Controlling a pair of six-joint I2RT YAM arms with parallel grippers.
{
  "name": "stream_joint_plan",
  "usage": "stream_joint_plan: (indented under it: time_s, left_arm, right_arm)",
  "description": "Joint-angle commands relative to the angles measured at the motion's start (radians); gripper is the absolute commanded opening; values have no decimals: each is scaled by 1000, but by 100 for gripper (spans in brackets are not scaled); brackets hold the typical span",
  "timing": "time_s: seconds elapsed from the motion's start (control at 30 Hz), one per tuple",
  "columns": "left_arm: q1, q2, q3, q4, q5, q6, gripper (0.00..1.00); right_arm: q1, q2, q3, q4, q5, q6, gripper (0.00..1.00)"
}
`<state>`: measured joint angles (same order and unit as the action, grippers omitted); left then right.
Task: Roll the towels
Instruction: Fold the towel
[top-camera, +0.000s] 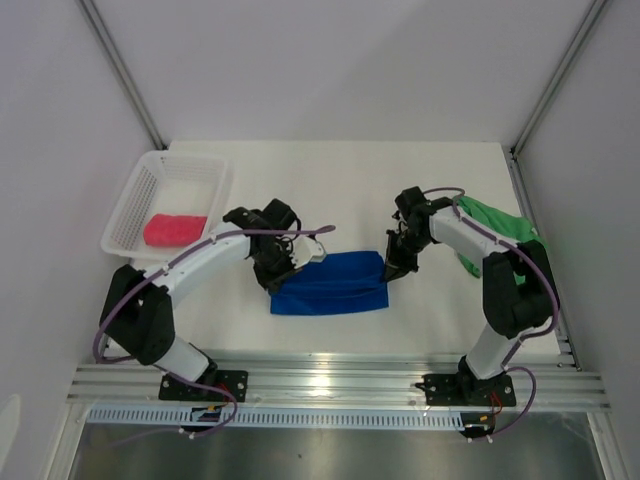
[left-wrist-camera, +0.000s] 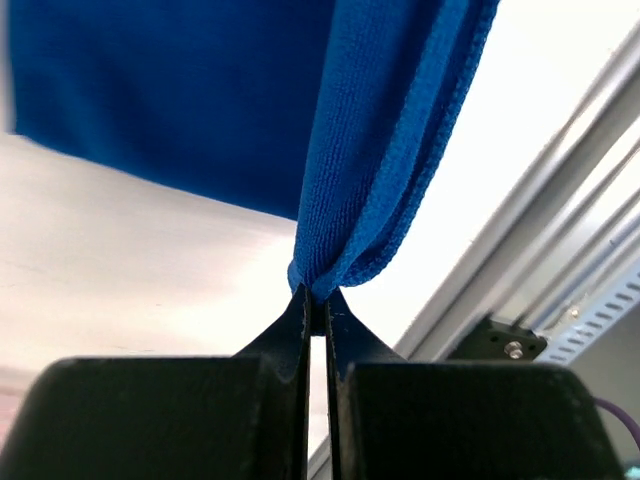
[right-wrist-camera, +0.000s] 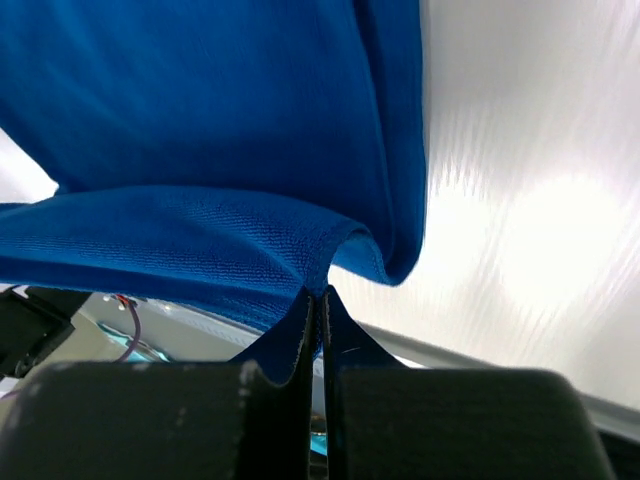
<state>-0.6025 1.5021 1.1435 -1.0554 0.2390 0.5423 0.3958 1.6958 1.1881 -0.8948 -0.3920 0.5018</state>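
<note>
**Both grippers pinch the blue cloth at its two ends**

The royal blue microfibre towel (top-camera: 330, 283) lies on the white table (top-camera: 330, 190) in the near middle, between the two arms. It is folded into a wide band running left to right. The left gripper (top-camera: 280, 277) is at the band's left end and the right gripper (top-camera: 393, 270) at its right end, so the cloth spans the gap between them.

In the left wrist view, the black fingers (left-wrist-camera: 296, 330) are pressed together on a folded, stitched edge of the blue cloth. That edge rises from the fingertips, with the rest of the towel spreading up and to the left. In the right wrist view, the fingers (right-wrist-camera: 300, 335) likewise clamp a doubled edge of the towel. The fabric fans out above them and a fold curls to the right of the tips.

The pink-red soft towel (top-camera: 175, 229) sits bunched inside the white plastic mesh basket (top-camera: 125, 210) at the table's far left. The bright green cloth (top-camera: 500, 228) lies crumpled at the right edge, partly behind the right arm. A ribbed aluminium rail (top-camera: 330, 380) runs along the near edge.
</note>
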Motion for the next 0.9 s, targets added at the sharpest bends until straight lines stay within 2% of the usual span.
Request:
stream_joint_plan:
  time_s: [0.0, 0.23, 0.5, 0.67, 0.87]
  left_arm:
    - [55, 56, 96, 8, -26, 24, 1]
    - [84, 171, 165, 34, -44, 48, 4]
    - [118, 265, 234, 66, -67, 47, 6]
    - [124, 306, 243, 86, -81, 45, 12]
    - [124, 357, 263, 129, -98, 24, 15]
  right_arm:
    - [-24, 60, 88, -10, -28, -75, 0]
    - [-74, 157, 154, 16, -80, -83, 0]
    - [-95, 183, 149, 53, -80, -65, 0]
    - [-103, 225, 154, 72, -84, -62, 0]
    - [-118, 261, 156, 123, -81, -32, 3]
